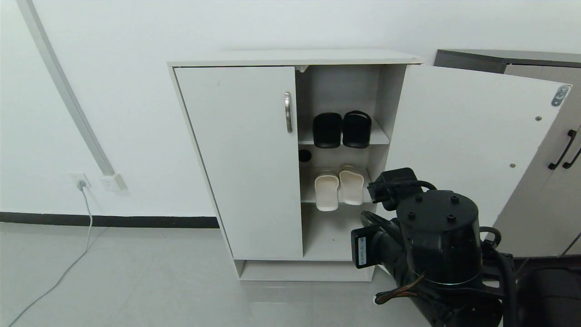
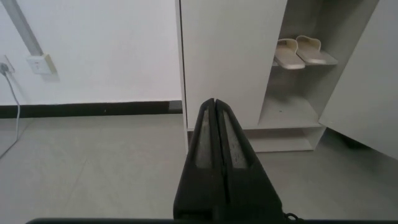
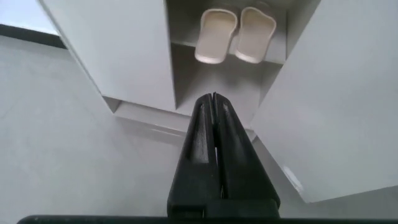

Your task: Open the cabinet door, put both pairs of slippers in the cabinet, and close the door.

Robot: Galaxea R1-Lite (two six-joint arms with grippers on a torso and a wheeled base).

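The white cabinet (image 1: 295, 58) stands against the wall, its left door (image 1: 240, 159) closed and its right door (image 1: 467, 136) swung wide open. A black pair of slippers (image 1: 341, 129) sits on the upper shelf. A white pair of slippers (image 1: 339, 188) rests on the shelf below, also visible as the white pair (image 2: 305, 51) and the white pair (image 3: 237, 34). My right arm (image 1: 435, 236) hangs low in front of the open compartment. The right gripper (image 3: 213, 99) is shut and empty, short of the bottom shelf. The left gripper (image 2: 214, 106) is shut and empty, facing the closed left door.
A grey cabinet with black handles (image 1: 558, 150) stands right behind the open door. A wall socket with a cable (image 1: 81, 184) trailing over the floor is at the left. Grey tiled floor (image 1: 136, 281) lies open in front of the cabinet.
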